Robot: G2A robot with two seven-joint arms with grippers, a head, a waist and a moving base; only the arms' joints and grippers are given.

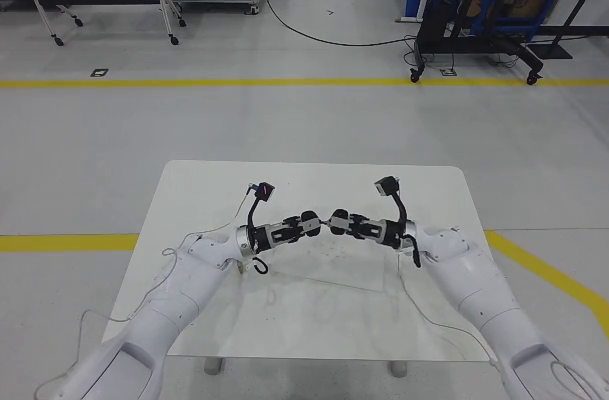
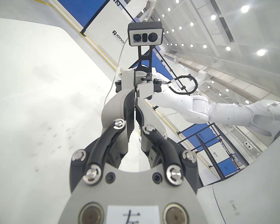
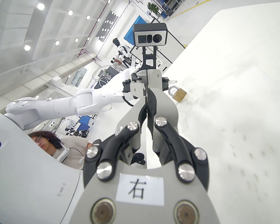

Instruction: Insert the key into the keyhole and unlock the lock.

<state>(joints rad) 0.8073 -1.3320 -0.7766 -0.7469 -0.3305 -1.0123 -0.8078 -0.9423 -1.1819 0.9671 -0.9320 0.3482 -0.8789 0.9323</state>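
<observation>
Right wrist view, padlock (image 3: 178,94) on table (image 3: 235,71), beyond jaws

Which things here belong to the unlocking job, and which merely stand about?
Job:
padlock, lying on the table
left gripper, shut
right gripper, shut, tip to tip with the left

Standing about:
black wheeled stand, on the floor beyond the table
white wheeled rack, also on the floor

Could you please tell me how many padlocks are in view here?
1. The brass padlock lies on the white table, close beside the far end of the left arm. Another could be hidden beneath the arms.
</observation>
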